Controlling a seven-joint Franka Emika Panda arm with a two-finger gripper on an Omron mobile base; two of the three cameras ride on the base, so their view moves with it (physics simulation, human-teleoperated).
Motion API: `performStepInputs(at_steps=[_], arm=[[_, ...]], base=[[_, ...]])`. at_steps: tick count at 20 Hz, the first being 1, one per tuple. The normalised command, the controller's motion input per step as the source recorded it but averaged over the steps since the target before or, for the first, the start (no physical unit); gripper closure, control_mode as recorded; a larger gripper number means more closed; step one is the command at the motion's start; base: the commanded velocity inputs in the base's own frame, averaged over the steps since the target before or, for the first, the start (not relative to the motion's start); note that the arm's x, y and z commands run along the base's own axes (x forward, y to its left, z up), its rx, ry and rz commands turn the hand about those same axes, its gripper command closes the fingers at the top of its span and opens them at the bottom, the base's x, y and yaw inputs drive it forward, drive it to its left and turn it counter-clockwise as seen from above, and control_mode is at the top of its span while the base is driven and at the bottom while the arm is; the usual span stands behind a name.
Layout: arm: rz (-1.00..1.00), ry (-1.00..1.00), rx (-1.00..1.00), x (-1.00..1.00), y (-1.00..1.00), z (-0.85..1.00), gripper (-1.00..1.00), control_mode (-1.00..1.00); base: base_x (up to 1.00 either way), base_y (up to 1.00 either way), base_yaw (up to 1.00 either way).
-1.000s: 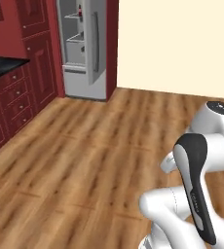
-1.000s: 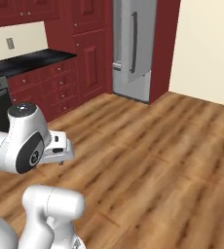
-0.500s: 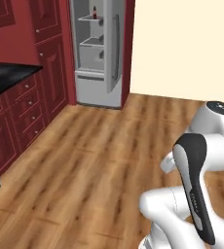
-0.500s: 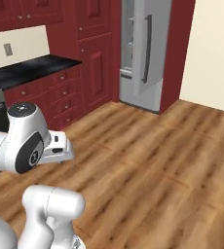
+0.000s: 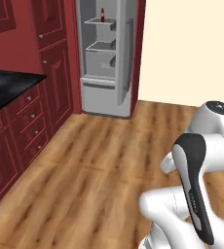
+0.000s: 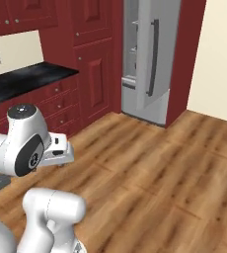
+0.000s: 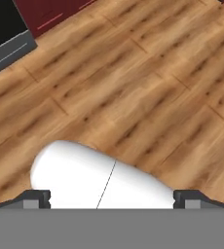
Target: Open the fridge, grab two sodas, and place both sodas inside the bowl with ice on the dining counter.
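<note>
While the fridge (image 5: 109,58) stands with its door swung open at the top centre of the left base view, one soda (image 5: 102,15), a small dark bottle, sits upright on the top shelf inside, at the very top of the frame, with a second shelf and a pale drawer below it. In the right base view the same fridge (image 6: 147,62) fills the upper middle, its open door (image 6: 155,59) edge-on with the long dark vertical handle (image 6: 154,58) facing the camera. Dark red cabinets (image 5: 53,63) flank it on the left, and a black countertop (image 5: 7,90) runs along the left edge of both base views. The gripper (image 7: 112,197) shows at the bottom of the hand view, its two dark fingertips (image 7: 35,198) spread to the far left and right corners, so the jaws stand wide and hold nothing; beyond them lies mostly wooden floor (image 7: 133,82). The fridge and bottle are well apart from the claw, across the open floor.
</note>
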Motion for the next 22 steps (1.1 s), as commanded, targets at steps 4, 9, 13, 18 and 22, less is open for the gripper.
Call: performStepInputs(at_steps=[4,9,13,18,22], arm=[[0.0,0.0,0.0,0.0,0.0,0.0,-1.0,1.0],[0.0,0.0,0.0,0.0,0.0,0.0,-1.0,1.0],[0.0,0.0,0.0,0.0,0.0,0.0,-1.0,1.0],[0.0,0.0,0.0,0.0,0.0,0.0,-1.0,1.0],[0.0,0.0,0.0,0.0,0.0,0.0,-1.0,1.0]], base=[[1.0,0.18,-0.02],[1.0,0.31,-0.09],[0.99,0.44,-0.18],[0.92,0.5,-0.23],[0.91,0.51,-0.22]])
